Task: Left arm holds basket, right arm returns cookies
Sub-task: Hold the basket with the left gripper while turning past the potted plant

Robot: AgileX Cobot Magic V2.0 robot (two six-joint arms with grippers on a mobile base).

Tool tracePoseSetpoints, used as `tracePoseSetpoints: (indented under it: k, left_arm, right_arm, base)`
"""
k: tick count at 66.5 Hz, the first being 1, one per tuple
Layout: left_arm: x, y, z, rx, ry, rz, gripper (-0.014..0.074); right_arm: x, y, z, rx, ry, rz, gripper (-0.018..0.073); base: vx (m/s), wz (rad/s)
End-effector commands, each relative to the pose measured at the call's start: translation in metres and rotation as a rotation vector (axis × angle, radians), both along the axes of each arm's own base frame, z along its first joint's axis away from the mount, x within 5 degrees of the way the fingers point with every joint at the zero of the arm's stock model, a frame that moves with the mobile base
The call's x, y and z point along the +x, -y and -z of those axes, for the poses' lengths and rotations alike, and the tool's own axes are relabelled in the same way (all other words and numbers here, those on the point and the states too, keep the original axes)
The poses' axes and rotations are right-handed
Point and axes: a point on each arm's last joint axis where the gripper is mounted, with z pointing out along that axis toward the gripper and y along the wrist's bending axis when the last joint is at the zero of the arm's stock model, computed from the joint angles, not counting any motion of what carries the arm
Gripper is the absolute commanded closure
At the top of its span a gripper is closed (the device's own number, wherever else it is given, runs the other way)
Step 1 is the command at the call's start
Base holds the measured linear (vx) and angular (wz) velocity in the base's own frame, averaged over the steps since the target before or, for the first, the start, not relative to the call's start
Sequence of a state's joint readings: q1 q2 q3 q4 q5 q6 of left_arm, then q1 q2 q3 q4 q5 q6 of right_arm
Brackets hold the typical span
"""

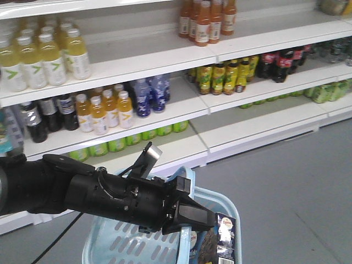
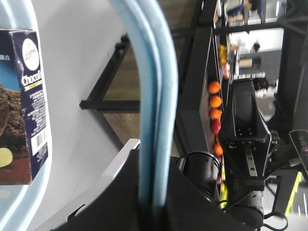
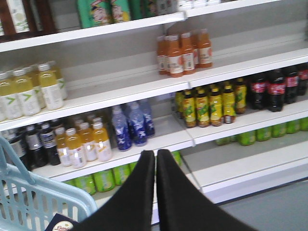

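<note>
Right now, L arm (image 1: 82, 192) reaches in from the left of the front cam, silver tab (image 1: 151, 154) sticking up on top. Its tool (image 1: 192, 220) is clenched on the blue handle (image 2: 156, 96) of the light blue basket (image 1: 126, 242). In the L wrist cam the handle runs straight up out of the jaws, which close on it from both sides.

Cookies carton (image 1: 220, 242) is inside the basket. It stands upright at the end nearest the tool tip, close to the basket wall (can't tell if it touches). L wrist cam shows its side w/ the round white logo, "Choco" lettering, a barcode and the cookie picture. R wrist cam catches only a corner of it at the bottom edge, just beside the slotted basket wall.

R tool (image 3: 155, 183) has its two black fingers pressed together w/ nothing between them. It's apart from the basket and points toward the white shelves (image 3: 144, 82).

On those shelves: pale yellow drink bottles (image 1: 44, 55) upper left, orange bottles (image 1: 206, 22) top centre, cola bottles (image 1: 280, 63) to the right, blue bottles (image 1: 151, 93) mid shelf, green bottles (image 1: 132, 140) on the lowest shelf. Grey floor (image 1: 286, 187) runs below.
</note>
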State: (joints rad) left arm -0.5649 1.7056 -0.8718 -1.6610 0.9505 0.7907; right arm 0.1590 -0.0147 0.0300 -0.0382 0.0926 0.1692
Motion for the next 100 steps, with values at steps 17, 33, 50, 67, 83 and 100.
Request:
tracePoseSetpoints:
  k: [17, 33, 50, 67, 83, 100]
  left_arm:
    - [-0.0035, 0.0029, -0.0299, -0.131, 0.017, 0.013, 0.0603]
    - [-0.0035, 0.0029, -0.0299, -0.131, 0.017, 0.013, 0.0603]
    - [-0.0035, 0.0029, -0.0298, -0.131, 0.017, 0.013, 0.0603]
    - [-0.0035, 0.0029, -0.0298, -0.131, 0.017, 0.013, 0.0603]
    - [-0.0035, 0.0029, -0.0298, -0.131, 0.017, 0.013, 0.0603]
    - [-0.0035, 0.0029, -0.0298, -0.131, 0.017, 0.013, 0.0603]
  right_arm:
    - [-0.0007, 0.0001, -0.0081, 0.006, 0.086, 0.001, 0.0568]
    - [-0.0007, 0.0001, -0.0081, 0.006, 0.086, 0.001, 0.0568]
    - [-0.0007, 0.0001, -0.0081, 0.006, 0.086, 0.001, 0.0568]
    - [-0.0007, 0.0001, -0.0081, 0.006, 0.086, 0.001, 0.0568]
    - [-0.0007, 0.0001, -0.0081, 0.006, 0.086, 0.001, 0.0568]
    - [-0.0007, 0.0001, -0.0081, 0.006, 0.086, 0.001, 0.0568]
  base:
    - [0.22, -0.78]
    - [0.19, -0.74]
    - [0.18, -0.68]
    - [0.17, -0.66]
    - [0.16, -0.62]
    - [0.15, -0.57]
